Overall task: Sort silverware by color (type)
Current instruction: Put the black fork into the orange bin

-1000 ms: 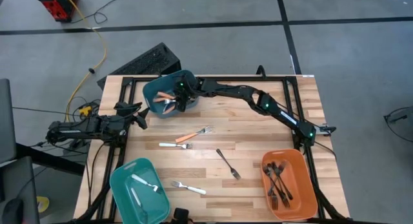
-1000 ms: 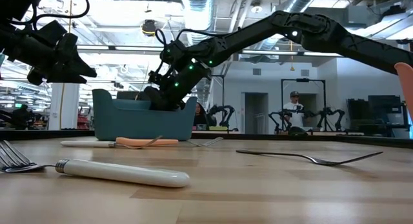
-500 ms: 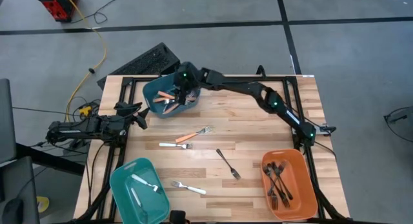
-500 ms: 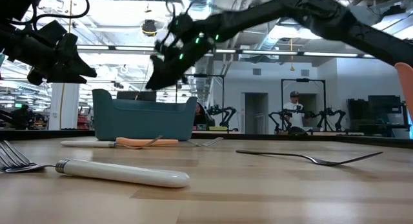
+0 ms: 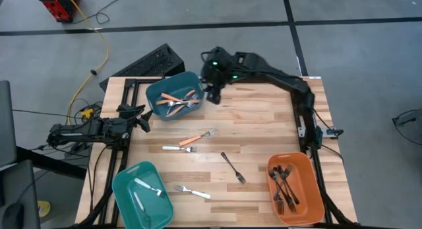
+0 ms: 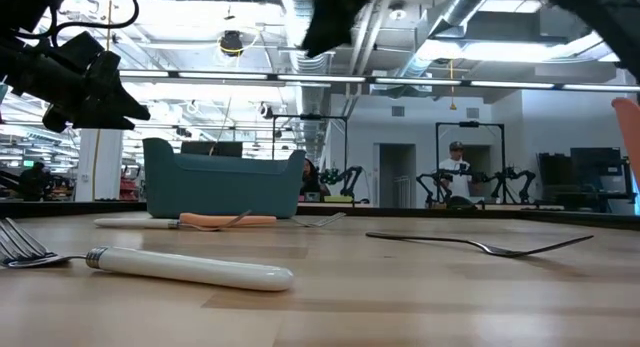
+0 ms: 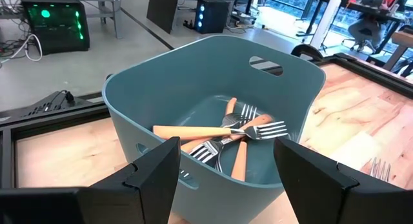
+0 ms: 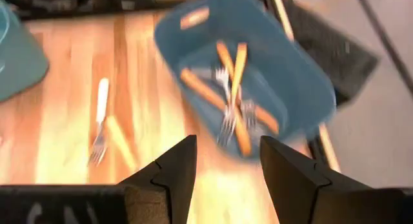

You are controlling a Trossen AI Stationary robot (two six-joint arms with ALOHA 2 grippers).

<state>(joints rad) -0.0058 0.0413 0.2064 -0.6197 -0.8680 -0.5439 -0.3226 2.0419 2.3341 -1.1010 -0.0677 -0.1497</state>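
Several orange-handled forks (image 7: pixel 213 132) lie in the dark teal bin (image 5: pixel 158 90) at the table's far left. My right gripper (image 5: pixel 212 92) hangs open, high above the table beside that bin's right end, with nothing between its fingers (image 8: pixel 174 166). Loose on the wood lie an orange-handled fork (image 5: pixel 196 138), a white-handled fork (image 5: pixel 179 148), a dark fork (image 5: pixel 232 167) and another white-handled fork (image 5: pixel 192 191). My left gripper (image 5: pixel 142 120) waits open at the table's left edge, pointing at the dark teal bin.
A light teal bin (image 5: pixel 125 183) at the near left holds a white fork (image 5: pixel 148 187). An orange bin (image 5: pixel 310 189) at the near right holds several black forks (image 5: pixel 285 186). A black frame runs along the table's edges. Bare wood lies between the loose forks and the orange bin.
My right gripper has come up out of the dark teal bin, rising fast and drawing back toward the table's far right, and now hangs high beside the bin. The forks in the bin lie uncovered.
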